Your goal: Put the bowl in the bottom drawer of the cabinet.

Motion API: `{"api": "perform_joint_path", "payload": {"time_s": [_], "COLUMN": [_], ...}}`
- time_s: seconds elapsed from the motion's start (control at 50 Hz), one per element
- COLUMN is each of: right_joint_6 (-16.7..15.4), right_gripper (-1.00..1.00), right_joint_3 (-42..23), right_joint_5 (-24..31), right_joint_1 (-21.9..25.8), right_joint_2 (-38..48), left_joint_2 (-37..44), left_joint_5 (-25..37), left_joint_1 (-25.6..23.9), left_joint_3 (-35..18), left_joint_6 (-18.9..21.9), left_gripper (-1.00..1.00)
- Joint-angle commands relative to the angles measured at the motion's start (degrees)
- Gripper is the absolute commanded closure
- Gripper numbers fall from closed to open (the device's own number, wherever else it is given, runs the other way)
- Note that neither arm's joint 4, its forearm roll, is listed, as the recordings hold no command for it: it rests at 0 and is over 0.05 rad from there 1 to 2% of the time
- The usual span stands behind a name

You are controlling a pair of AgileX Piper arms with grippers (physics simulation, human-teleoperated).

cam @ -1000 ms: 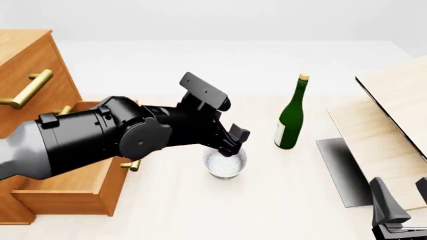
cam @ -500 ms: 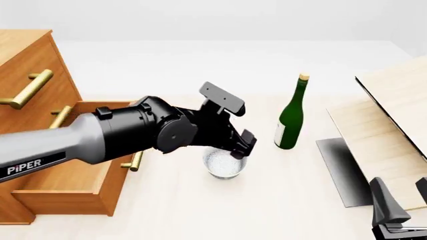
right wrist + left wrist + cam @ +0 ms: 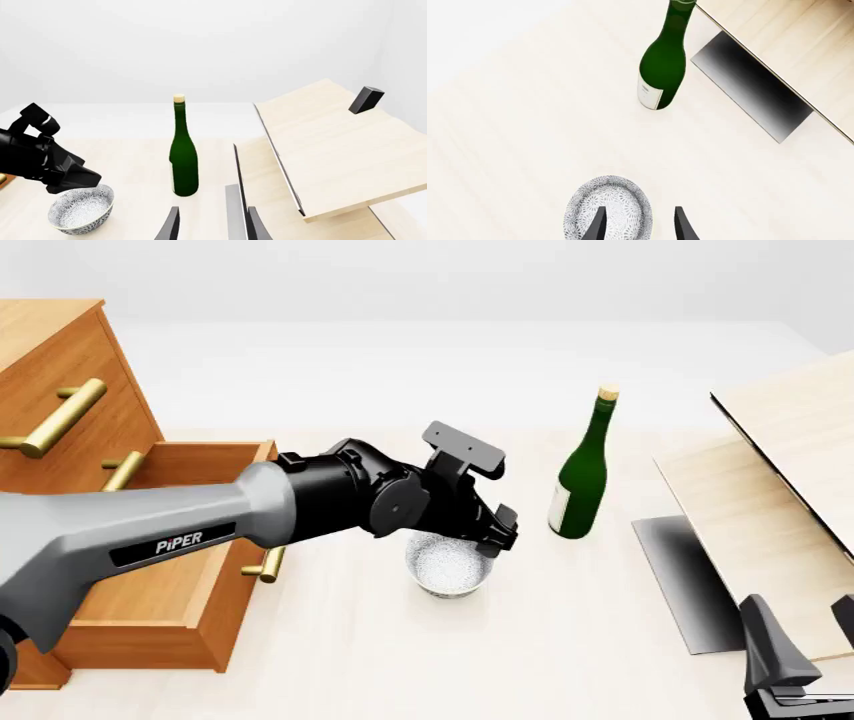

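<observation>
Pale wooden table (image 3: 334,660) under blank white surroundings, with the cabinet (image 3: 54,370) at the far left and its bottom drawer (image 3: 147,590) pulled out, open-topped and vacant. Near mid-table sits the bowl (image 3: 450,565), upright, just right of the drawer front and well short of the green bottle (image 3: 582,480). Directly over the bowl's far-right rim hangs the left gripper (image 3: 497,532), reaching in from the drawer side; seen from the left wrist, parted jaws straddling the rim, one finger (image 3: 596,225) over the bowl's inside and the other outside the wall, nothing pinched yet as far as can be told. Key relation: bowl right under the fingertips, drawer back to the left along the same arm's line, so probably a short descent, a pinch on the rim, then a leftward carry over the drawer's front edge. Round bowl, no long axis to match. Parked low at the near right corner, the right gripper (image 3: 801,660), jaws apart and empty, much farther from the bowl, with light-wood boards (image 3: 774,470) beside it.
</observation>
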Motion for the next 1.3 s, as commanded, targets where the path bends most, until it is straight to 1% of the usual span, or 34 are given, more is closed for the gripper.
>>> {"api": "perform_joint_path", "payload": {"time_s": [0.02, 0.08, 0.24, 0.38, 0.48, 0.66, 0.96, 1.3], "right_joint_6": [0.0, 0.0, 0.0, 0.0, 0.0, 0.0, 0.0, 0.0], "right_gripper": [-1.00, -1.00, -1.00, -1.00, -1.00, -1.00, -1.00, -1.00], "right_joint_3": [0.0, 0.0, 0.0, 0.0, 0.0, 0.0, 0.0, 0.0], "right_joint_5": [0.0, 0.0, 0.0, 0.0, 0.0, 0.0, 0.0, 0.0], "right_joint_1": [0.0, 0.0, 0.0, 0.0, 0.0, 0.0, 0.0, 0.0], "right_joint_2": [0.0, 0.0, 0.0, 0.0, 0.0, 0.0, 0.0, 0.0], "left_joint_2": [2.9, 3.3, 4.8, 5.4, 6.5, 7.5, 8.1, 8.9], "left_joint_5": [-0.3, 0.1, -2.0, -2.3, -4.0, -4.5, -6.6, -8.1], "left_joint_1": [-0.1, -0.2, -1.0, -1.4, -1.9, -1.7, -1.9, -1.8], "left_joint_3": [-1.4, -1.9, -1.0, -1.0, 0.4, 0.4, 2.6, 3.4], "left_joint_6": [-1.0, -1.3, -2.4, -3.1, -4.3, -5.0, -6.2, -7.1], "left_gripper": [-1.00, -1.00, -1.00, -1.00, -1.00, -1.00, -1.00, -1.00]}}
